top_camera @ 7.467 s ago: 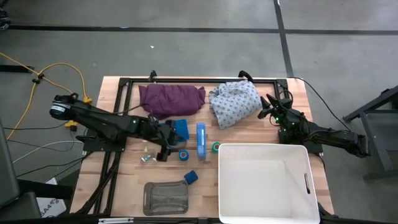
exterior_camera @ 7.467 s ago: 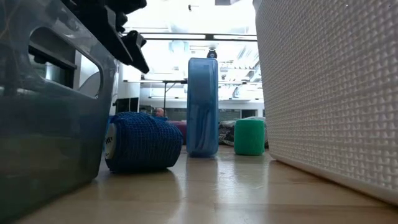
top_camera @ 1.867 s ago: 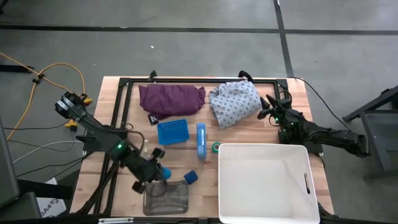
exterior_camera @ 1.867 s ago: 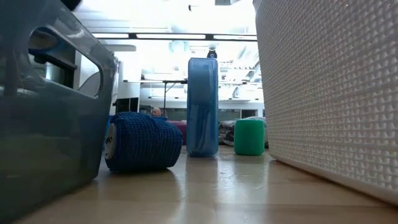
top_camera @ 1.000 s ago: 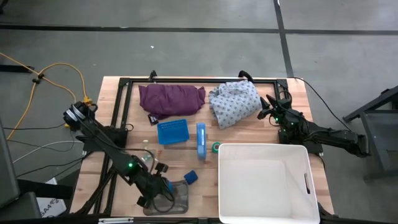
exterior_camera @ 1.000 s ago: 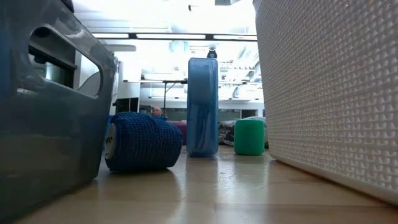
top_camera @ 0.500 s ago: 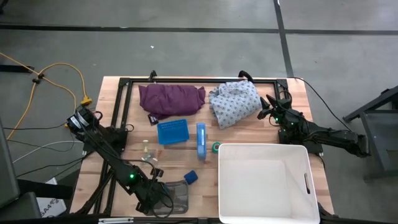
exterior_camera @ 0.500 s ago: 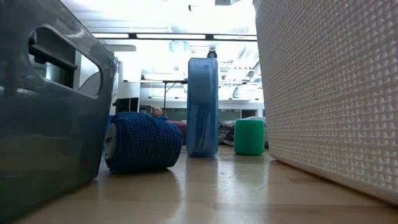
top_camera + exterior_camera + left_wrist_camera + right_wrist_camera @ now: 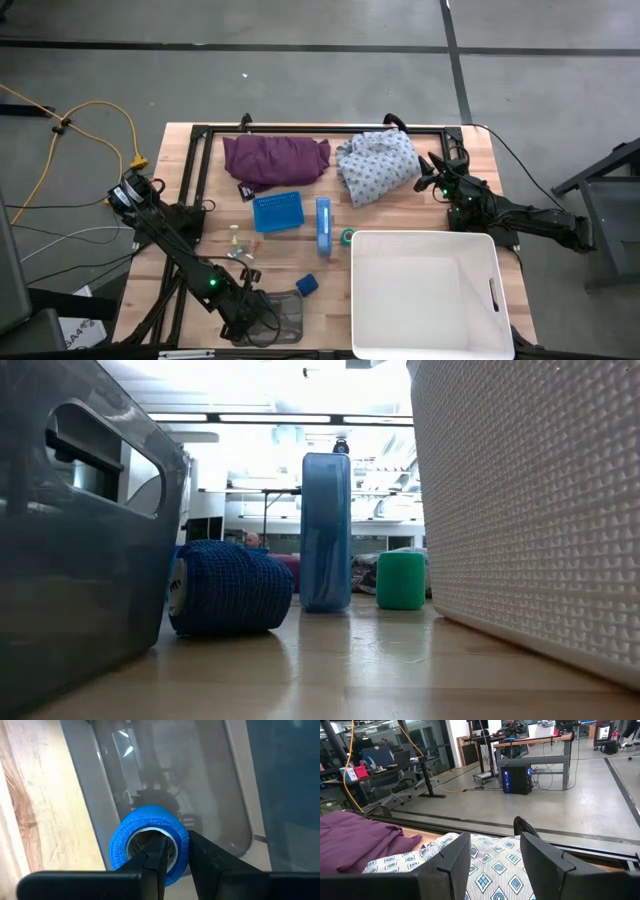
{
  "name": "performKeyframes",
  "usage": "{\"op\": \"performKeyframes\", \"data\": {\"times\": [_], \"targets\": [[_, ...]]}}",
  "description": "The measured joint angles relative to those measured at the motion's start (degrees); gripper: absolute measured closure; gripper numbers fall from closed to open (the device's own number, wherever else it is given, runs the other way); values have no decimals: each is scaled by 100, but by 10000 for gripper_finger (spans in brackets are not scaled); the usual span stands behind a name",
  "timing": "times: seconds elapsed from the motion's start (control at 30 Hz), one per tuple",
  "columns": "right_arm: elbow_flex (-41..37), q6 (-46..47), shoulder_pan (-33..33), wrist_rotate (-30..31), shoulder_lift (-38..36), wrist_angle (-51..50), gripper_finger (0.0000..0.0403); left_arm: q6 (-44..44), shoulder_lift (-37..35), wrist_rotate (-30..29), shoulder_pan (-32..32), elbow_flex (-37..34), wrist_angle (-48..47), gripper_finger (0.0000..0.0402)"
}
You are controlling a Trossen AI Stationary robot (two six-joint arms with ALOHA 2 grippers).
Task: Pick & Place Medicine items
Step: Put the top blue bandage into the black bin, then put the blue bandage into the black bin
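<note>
Blue roll clamped in left hand over the clear bin, unreleased; right hand apart, at two o'clock; others remain on desk.

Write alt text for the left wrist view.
The left gripper pinches the wall of a bright blue roll, one finger inside its hollow core and one outside, holding it over a clear grey plastic bin. Pale wooden tabletop shows beside the bin.

The left gripper pinches the wall of a bright blue tape roll, one finger inside its core, holding it over a clear plastic bin beside bare wooden tabletop.
</note>
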Motion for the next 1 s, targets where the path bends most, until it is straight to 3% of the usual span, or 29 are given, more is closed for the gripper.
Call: {"op": "performKeyframes", "data": {"times": [0.27,0.6,1.0], "targets": [[1,0,-1,0,0,0,243,2,-2,173,0,0,4,330],[2,0,-2,0,0,0,243,2,-7,269,13,0,11,272],[1,1,-1,0,0,0,243,4,-323,503,48,-7,35,268]]}}
